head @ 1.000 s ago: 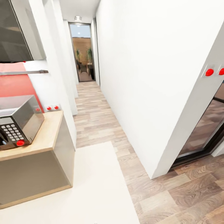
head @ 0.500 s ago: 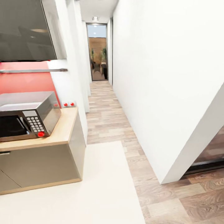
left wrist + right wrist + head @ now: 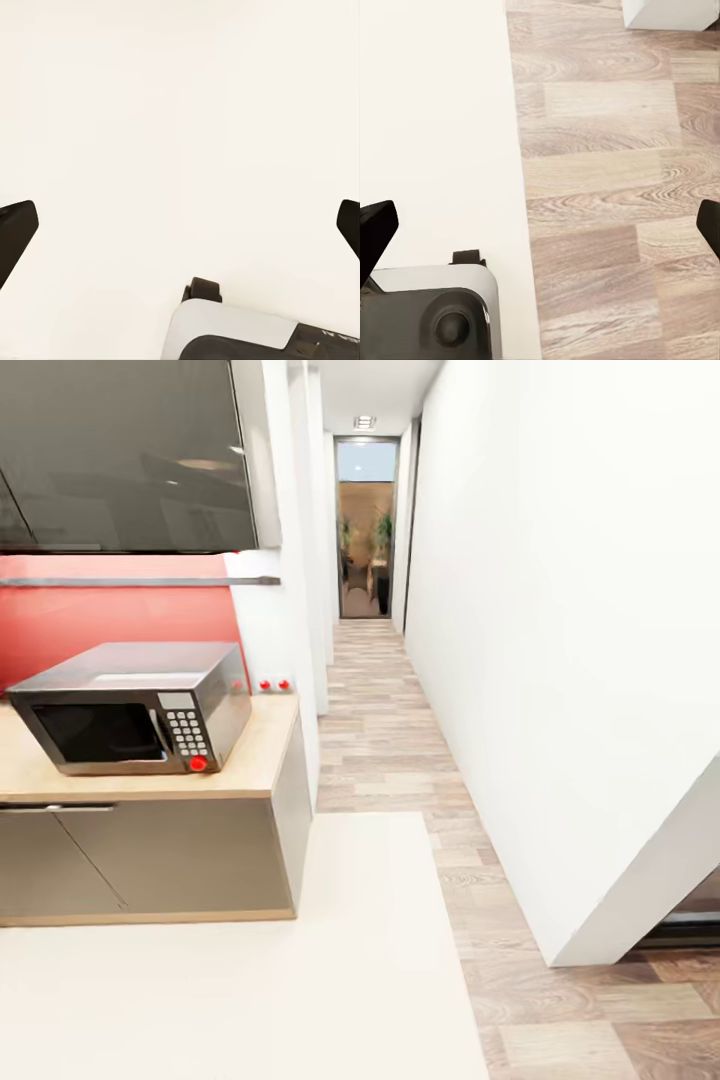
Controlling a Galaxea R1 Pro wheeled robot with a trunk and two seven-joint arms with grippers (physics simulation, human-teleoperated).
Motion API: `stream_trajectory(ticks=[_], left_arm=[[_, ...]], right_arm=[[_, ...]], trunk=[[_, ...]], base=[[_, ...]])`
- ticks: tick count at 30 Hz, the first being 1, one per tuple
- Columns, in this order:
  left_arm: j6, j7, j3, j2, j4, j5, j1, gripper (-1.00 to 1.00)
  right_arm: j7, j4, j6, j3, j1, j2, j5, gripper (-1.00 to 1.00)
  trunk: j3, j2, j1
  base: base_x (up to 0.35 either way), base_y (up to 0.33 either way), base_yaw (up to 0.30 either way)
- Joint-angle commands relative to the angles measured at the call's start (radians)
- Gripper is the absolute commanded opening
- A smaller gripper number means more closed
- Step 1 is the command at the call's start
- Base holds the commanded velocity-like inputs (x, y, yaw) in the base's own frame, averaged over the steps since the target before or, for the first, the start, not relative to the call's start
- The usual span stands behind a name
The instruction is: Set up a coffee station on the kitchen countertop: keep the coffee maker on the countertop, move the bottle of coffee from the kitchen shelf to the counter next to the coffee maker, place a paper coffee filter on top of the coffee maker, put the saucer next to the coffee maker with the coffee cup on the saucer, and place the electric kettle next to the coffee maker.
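Observation:
The end of a light wood-grain countertop (image 3: 255, 760) over grey cabinets (image 3: 180, 855) lies at the left of the head view and carries a steel microwave (image 3: 135, 705). The coffee maker, bottle of coffee, paper filter, saucer, coffee cup and electric kettle are out of view. My left gripper (image 3: 180, 232) hangs open over a cream rug (image 3: 180, 112), its dark fingertips (image 3: 16, 229) far apart with nothing between them. My right gripper (image 3: 540, 229) is open too, above the line where the rug meets the wood floor (image 3: 607, 187).
A red backsplash (image 3: 100, 610) and a dark wall cabinet (image 3: 120, 455) rise behind the microwave. A narrow wood-floored corridor (image 3: 385, 700) runs ahead to a glass door (image 3: 365, 530). A white wall (image 3: 570, 640) closes the right side. The cream rug (image 3: 300, 980) covers the floor before the cabinets.
The head camera has swung left, so the whole scene has shifted right. More of the microwave and of the countertop has come into view; the glass door at the right has slid out.

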Motion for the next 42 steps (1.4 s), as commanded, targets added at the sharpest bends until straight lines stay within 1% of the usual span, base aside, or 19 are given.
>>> stream_trajectory(ticks=[1,42], left_arm=[[-0.003,-0.002,-0.002,0.000,0.001,0.010,-0.001,1.00],[-0.003,-0.002,-0.005,0.000,0.001,0.010,-0.001,1.00]], right_arm=[[-0.003,-0.001,-0.001,0.000,0.000,0.000,0.002,1.00],[-0.006,-0.003,-0.001,0.001,0.000,0.003,0.002,1.00]], trunk=[[-0.001,-0.002,0.000],[-0.001,-0.002,0.000]], base=[[-0.001,0.000,0.279],[0.001,0.000,0.283]])
